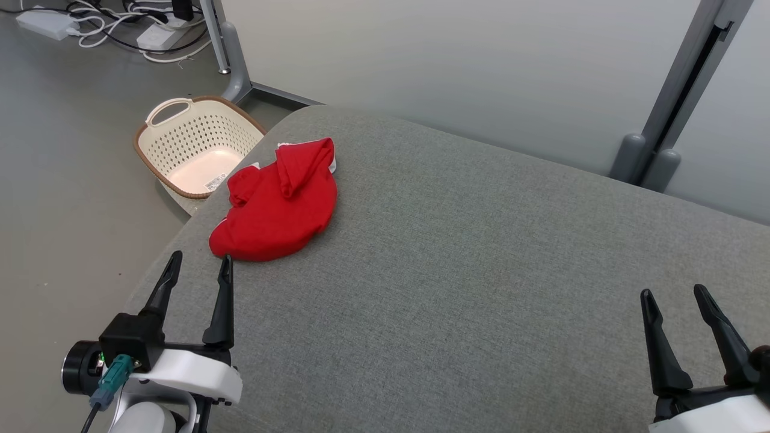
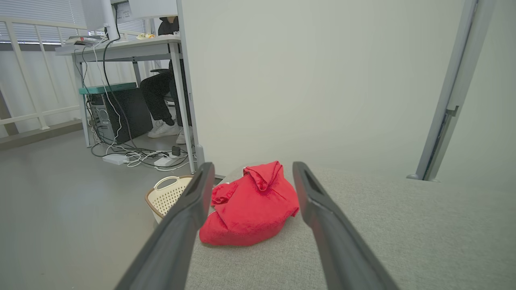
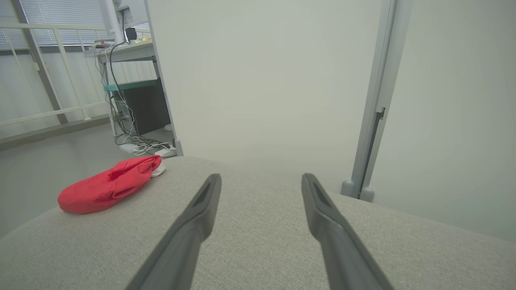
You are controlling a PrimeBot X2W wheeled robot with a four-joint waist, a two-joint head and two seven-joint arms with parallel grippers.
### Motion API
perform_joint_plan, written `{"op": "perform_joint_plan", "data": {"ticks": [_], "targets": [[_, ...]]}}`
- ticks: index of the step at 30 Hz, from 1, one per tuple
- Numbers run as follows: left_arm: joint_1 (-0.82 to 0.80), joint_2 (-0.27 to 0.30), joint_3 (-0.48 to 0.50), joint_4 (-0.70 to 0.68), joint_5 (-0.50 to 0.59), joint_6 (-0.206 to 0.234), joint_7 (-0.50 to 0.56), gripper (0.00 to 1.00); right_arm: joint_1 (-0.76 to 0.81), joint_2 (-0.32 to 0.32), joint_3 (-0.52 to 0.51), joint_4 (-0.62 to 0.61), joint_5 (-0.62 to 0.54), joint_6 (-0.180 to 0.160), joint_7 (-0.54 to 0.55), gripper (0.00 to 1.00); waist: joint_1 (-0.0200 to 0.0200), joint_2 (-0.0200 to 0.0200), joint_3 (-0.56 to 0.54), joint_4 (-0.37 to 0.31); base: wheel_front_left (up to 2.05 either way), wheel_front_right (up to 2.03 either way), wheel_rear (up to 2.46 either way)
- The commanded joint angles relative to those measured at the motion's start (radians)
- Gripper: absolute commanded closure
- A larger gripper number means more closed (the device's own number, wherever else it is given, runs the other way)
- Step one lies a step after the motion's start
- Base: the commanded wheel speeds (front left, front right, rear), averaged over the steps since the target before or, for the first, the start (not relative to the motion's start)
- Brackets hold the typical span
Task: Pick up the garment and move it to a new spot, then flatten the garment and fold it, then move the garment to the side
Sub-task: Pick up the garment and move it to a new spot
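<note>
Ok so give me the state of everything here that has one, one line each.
Red garment: crumpled in a heap, unfolded, lying on the grey surface near its left edge.
Left gripper: open, empty, pointed at the garment.
Right gripper: open, empty, far from the garment.
Basket: upright on the floor, no clothes inside.

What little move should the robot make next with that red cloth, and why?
Probably reach the left gripper forward to the red garment: it is open, empty and just short of the cloth, which lies near the left edge of the grey surface, far from the right gripper.
</note>
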Motion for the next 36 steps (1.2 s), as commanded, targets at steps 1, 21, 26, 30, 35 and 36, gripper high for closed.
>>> {"op": "perform_joint_plan", "data": {"ticks": [1, 21, 26, 30, 35, 36], "targets": [[-0.017, 0.0, 0.006, 0.001, 0.009, -0.003, -0.005, 0.0, -0.006, -0.001, -0.003, -0.003, 0.003, 0.0, -0.008, 0.0, 0.0, 0.0, 0.002, 0.0, 0.0, 0.0, 0.0], [-0.325, -0.107, 0.1, 0.305, -0.015, -0.069, -0.004, 0.0, -0.166, -0.08, 0.005, -0.129, -0.015, 0.0, 0.073, 0.0, 0.0, 0.0, 0.355, -0.19, 0.0, 0.0, 0.0], [-0.437, -0.102, 0.141, 0.501, -0.046, -0.1, -0.004, 0.0, -0.203, -0.086, 0.002, -0.149, -0.017, 0.0, 0.077, 0.0, 0.0, 0.0, 0.432, -0.233, 0.0, 0.0, 0.0], [-0.536, -0.083, 0.172, 0.709, -0.076, -0.124, -0.004, 0.0, -0.234, -0.091, 0.007, -0.145, -0.012, 0.0, 0.067, 0.0, 0.0, 0.0, 0.477, -0.264, 0.0, 0.0, 0.0], [-0.611, -0.055, 0.2, 0.862, -0.101, -0.141, -0.004, 0.0, -0.252, -0.088, -0.003, -0.131, -0.004, 0.0, 0.051, 0.0, 0.0, 0.0, 0.493, -0.285, 0.0, 0.0, 0.0], [-0.62, -0.046, 0.203, 0.87, -0.098, -0.14, -0.003, 0.0, -0.252, -0.086, -0.007, -0.128, -0.002, 0.0, 0.05, 0.0, 0.0, 0.0, 0.493, -0.286, 0.0, 0.0, 0.0]]}}
